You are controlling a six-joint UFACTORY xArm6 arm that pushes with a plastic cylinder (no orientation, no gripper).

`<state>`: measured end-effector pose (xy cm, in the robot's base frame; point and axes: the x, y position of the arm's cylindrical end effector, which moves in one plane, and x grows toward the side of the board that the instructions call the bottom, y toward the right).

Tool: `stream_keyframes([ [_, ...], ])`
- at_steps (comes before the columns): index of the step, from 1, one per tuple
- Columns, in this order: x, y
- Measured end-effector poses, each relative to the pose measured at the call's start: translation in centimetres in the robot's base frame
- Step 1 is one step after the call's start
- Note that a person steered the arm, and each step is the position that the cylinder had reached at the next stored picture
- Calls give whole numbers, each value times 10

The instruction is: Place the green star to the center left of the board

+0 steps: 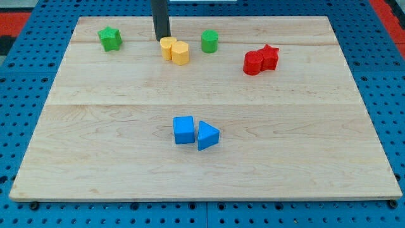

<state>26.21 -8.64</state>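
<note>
The green star (110,38) lies near the board's top left corner. My tip (162,39) stands at the view's top centre, to the right of the green star and apart from it. The tip is just left of and touching or nearly touching a yellow block (168,47), which sits against a second yellow block (181,52).
A green cylinder (209,41) sits right of the yellow pair. A red cylinder (254,63) and a red star (269,56) touch at the upper right. A blue cube (184,130) and a blue triangle (207,135) sit below centre. The wooden board (95,139) rests on blue pegboard.
</note>
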Motion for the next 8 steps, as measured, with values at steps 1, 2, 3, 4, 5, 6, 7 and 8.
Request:
stream_keyframes([
  [1,-26,-29],
  [2,-52,-70],
  [3,-37,-97],
  [4,-25,-125],
  [5,-11,-139],
  [6,18,-104],
  [7,44,-77],
  [8,77,-67],
])
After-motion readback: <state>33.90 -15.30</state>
